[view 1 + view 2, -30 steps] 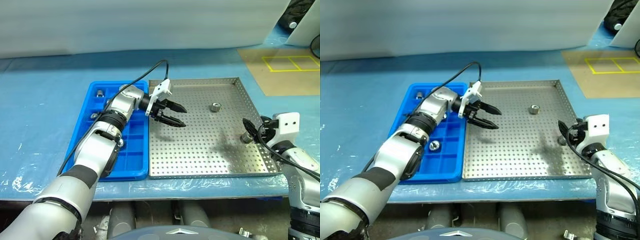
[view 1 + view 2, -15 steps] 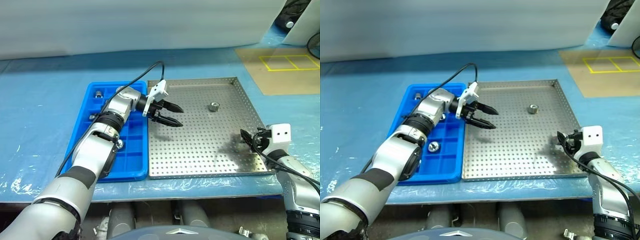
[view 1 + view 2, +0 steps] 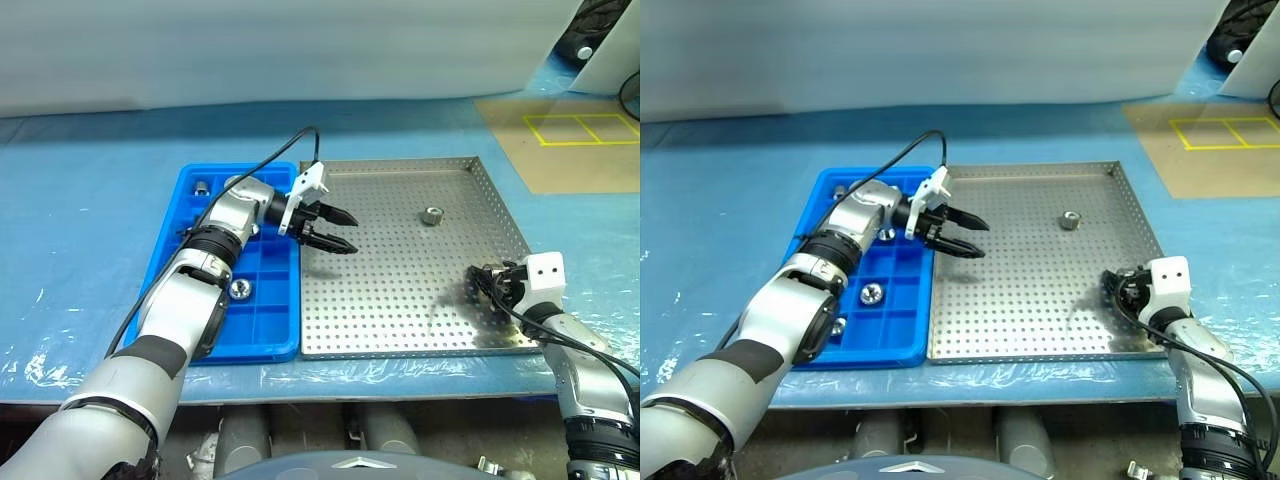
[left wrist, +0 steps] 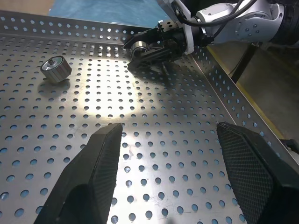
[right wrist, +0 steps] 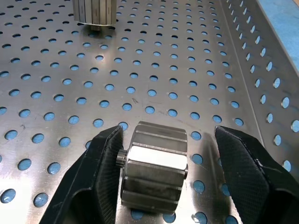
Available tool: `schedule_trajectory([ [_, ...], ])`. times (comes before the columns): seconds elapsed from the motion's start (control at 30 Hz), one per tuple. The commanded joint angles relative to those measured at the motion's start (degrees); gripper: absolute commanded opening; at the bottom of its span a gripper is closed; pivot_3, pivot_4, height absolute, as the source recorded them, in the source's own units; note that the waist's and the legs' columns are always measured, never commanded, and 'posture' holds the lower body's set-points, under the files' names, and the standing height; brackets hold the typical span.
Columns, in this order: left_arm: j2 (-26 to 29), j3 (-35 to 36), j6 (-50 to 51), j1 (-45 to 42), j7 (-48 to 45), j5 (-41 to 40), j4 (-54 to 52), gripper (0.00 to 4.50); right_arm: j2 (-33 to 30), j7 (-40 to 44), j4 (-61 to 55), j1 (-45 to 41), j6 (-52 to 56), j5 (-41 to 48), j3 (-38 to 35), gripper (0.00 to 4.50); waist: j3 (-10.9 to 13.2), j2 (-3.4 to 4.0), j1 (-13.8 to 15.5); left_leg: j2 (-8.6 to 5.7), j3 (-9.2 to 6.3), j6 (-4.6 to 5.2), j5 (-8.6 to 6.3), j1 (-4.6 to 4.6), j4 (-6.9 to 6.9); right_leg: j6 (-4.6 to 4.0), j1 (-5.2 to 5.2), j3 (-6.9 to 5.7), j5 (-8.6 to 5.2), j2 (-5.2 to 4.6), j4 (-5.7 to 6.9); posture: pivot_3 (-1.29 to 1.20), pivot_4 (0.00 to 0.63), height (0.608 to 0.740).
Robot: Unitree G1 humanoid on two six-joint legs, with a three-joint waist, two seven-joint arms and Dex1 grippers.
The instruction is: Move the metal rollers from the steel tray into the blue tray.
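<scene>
The steel tray (image 3: 400, 290) lies mid-table with the blue tray (image 3: 270, 320) against its left side. One metal roller (image 3: 432, 214) stands in the steel tray's far part. A second roller (image 5: 154, 172) lies near the tray's right rim, between the fingers of my right gripper (image 3: 483, 283). That gripper is open and low on the tray; one finger touches the roller's end and the other stands apart from it. My left gripper (image 3: 354, 233) is open and empty, hovering over the steel tray's left part. Several rollers (image 3: 872, 293) sit in the blue tray's compartments.
The table is covered in blue sheeting. A brown board with yellow lines (image 3: 570, 140) lies at the far right. A black cable (image 3: 280, 150) arcs over the blue tray from my left wrist. The steel tray's raised rim (image 5: 261, 56) runs close beside my right gripper.
My right gripper has sunk onto the steel tray so the roller now lies between its fingers. The left gripper has stayed about where it was.
</scene>
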Motion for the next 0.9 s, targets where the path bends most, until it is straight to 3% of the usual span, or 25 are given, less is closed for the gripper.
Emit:
schedule_trajectory([
  [0.03, 0.72, 1.02, -0.16, -0.28, 0.17, -0.11, -2.10, 3.40, 0.77, 0.33, 1.61, 0.96, -0.02, 0.15, 0.98, 2.22, 0.00, 0.00, 0.06, 0.01, 0.00, -0.01, 0.00, 0.00, 0.00, 0.00, 0.00, -0.01, 0.00, 0.00, 0.00, -0.47, 0.150, 0.740],
  [0.13, 0.99, 1.23, -0.15, -0.46, 0.48, -0.21, -2.13, 3.40, 1.05, -0.44, 1.68, 0.15, -0.25, -0.44, 1.31, 1.28, 0.00, 0.00, 0.06, 0.02, 0.00, 0.00, 0.00, 0.00, -0.02, 0.00, 0.00, -0.02, 0.00, 0.00, 0.00, -0.46, 0.150, 0.740],
  [0.43, 4.01, 5.63, -0.80, -4.43, 7.17, -0.96, 1.01, 3.40, 1.18, 0.57, -1.20, -6.27, 1.81, 0.61, 4.06, 1.24, 0.02, 0.03, -0.12, 0.06, -0.01, -0.04, 0.00, 0.04, -0.02, 0.01, -0.10, -0.01, 0.01, 0.01, 0.08, -0.40, 0.150, 0.740],
  [0.6, 11.32, 10.23, 3.22, -6.67, 7.86, -2.39, 2.08, 3.40, 1.08, 6.84, -3.89, -18.32, 5.25, 2.91, 10.21, 1.24, 0.07, 0.10, -0.37, 0.06, -0.02, -0.03, 0.03, -0.08, -0.08, 0.05, -0.54, 0.32, 0.05, 0.06, 0.26, -0.30, 0.150, 0.740],
  [0.77, 17.13, 10.18, 7.88, -2.14, 4.30, -3.18, -5.36, 3.40, 3.06, 12.28, -2.36, -27.13, 6.44, 3.73, 16.08, 1.24, 0.07, 0.12, 1.79, 0.14, 0.02, -0.23, 0.16, -0.04, -0.51, 0.03, -0.73, 0.29, 0.04, 0.12, 0.33, -0.17, 0.150, 0.740],
  [0.9, 23.60, 11.67, 16.39, 8.78, 4.95, -5.88, -21.99, 3.40, 7.27, 19.50, 0.80, -33.77, 6.91, 4.97, 22.88, 1.24, 0.07, 0.13, 3.76, 0.19, 0.05, -0.25, 0.17, -0.22, -0.63, -0.05, -0.90, 0.14, -0.01, 0.10, 0.37, -0.04, 0.150, 0.740],
])
